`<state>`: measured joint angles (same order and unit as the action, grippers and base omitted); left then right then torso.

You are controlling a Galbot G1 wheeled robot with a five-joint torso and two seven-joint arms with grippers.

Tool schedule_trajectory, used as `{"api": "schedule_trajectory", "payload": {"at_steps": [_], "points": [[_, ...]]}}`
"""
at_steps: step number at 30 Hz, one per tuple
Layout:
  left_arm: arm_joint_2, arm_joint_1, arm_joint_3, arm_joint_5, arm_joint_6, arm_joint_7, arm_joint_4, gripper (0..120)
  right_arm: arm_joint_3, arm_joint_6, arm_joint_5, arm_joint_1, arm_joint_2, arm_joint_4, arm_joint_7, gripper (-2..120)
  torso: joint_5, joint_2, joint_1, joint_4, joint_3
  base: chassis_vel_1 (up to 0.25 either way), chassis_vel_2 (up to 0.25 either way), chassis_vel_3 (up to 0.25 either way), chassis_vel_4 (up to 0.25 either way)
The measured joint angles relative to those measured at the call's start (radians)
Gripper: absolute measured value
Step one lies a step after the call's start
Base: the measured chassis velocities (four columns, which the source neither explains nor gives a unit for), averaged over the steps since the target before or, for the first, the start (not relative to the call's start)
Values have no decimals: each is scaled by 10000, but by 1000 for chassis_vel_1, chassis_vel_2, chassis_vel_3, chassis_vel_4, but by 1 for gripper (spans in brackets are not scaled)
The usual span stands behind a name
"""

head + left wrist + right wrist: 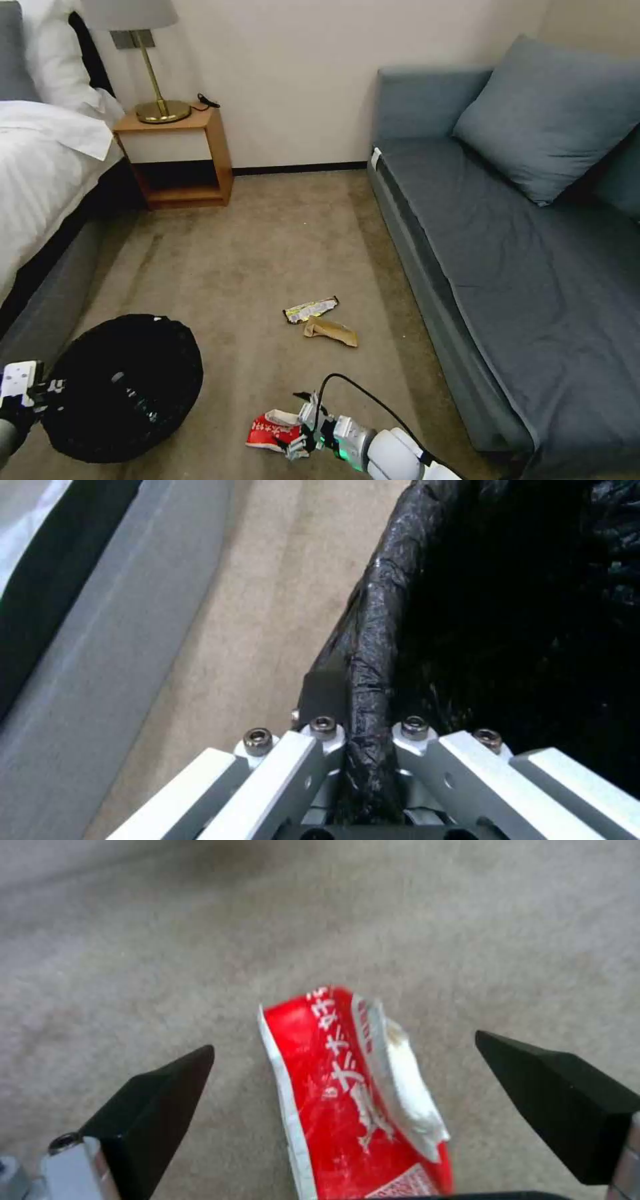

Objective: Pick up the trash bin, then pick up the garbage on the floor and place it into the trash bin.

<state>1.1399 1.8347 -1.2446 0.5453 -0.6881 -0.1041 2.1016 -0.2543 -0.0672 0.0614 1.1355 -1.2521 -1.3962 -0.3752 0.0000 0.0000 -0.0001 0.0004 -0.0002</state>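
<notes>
In the head view, one bin (123, 387) lined with black plastic sits low on the left over the carpet (267, 253), its round mouth tipped toward the camera, with the left gripper (37, 393) at its left rim. Three pieces of litter lie on the carpet: a silvery-yellow wrapper (311, 309), long axis running left to right and rising slightly toward the right; a tan wrapper (331, 331) just below it and touching or nearly so, its long axis sloping down to the right; and a red-and-white packet (272, 431) nearer the robot, well apart from those two. The right gripper (300, 433) is down at the packet's right end. A bed (47, 173) stands on the left, a nightstand (177, 157) with one lamp (150, 73) by the wall, and a sofa (520, 267) with a cushion (553, 113) on the right. In the left wrist view, the left gripper (367, 740) is clamped tight on the bin's bagged rim (373, 645), one finger on each side of the plastic. In the right wrist view, the right gripper (347, 1075) is spread wide, its two black fingertips (160, 1100) straddling the packet (340, 1090) without touching it; the packet's long axis runs straight away from the gripper between them.
</notes>
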Motion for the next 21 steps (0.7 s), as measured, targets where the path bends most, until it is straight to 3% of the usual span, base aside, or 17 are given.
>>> {"api": "schedule_trajectory", "payload": {"at_steps": [6,8,12,14,20,21], "points": [[74,40,-6,-14,6,-18,96,3,161,152,71,-369,-817,1086,519,99,-4,1,1,-2,0,0,0,0,0],[93,43,-6,-39,6,-19,108,3,241,171,168,-496,-1096,1493,591,88,-14,4,0,1,-1,0,0,0,0],[105,36,1,-45,6,-19,118,3,244,126,158,-537,-1168,1607,586,79,-15,5,0,0,-2,0,0,0,0],[108,41,15,-56,6,-19,132,3,232,66,131,-541,-1168,1613,487,65,-10,5,0,-2,-1,0,0,0,0],[105,40,20,-61,6,-19,134,3,90,18,213,-552,-1121,1601,327,50,-6,5,0,1,-1,0,0,0,0],[108,38,34,-64,6,-19,139,3,31,21,299,-567,-1117,1602,277,42,-7,5,0,-1,-1,0,0,0,0]]}}
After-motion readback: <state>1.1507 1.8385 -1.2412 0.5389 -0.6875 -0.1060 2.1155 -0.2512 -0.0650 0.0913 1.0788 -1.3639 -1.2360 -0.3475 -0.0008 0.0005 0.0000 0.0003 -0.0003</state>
